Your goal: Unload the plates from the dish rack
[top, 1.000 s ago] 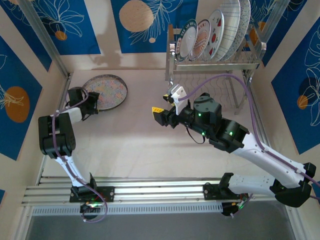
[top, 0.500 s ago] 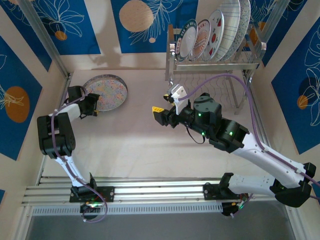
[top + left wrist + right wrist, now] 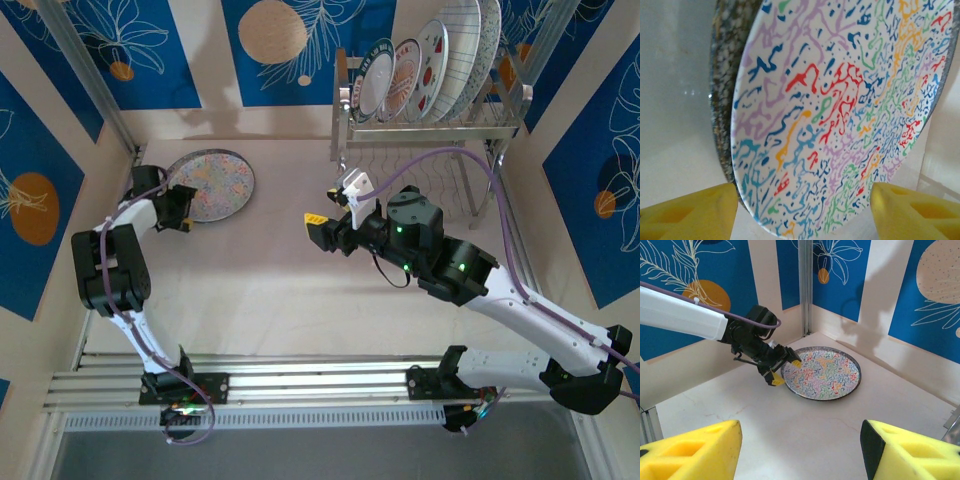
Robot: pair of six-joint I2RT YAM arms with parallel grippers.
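Hovering at the rim of the floral plate (image 3: 215,183) lying flat on the tabletop (image 3: 280,280), the left claw (image 3: 786,372) stands open, its set-down seemingly done (five plates (image 3: 420,70) wait upright in the dish rack (image 3: 430,128)); next, the empty, spread right claw (image 3: 800,452) should fetch another.

The floral plate (image 3: 840,115) runs off the top edge; the racked plates (image 3: 432,62) overlap, lettering unreadable.
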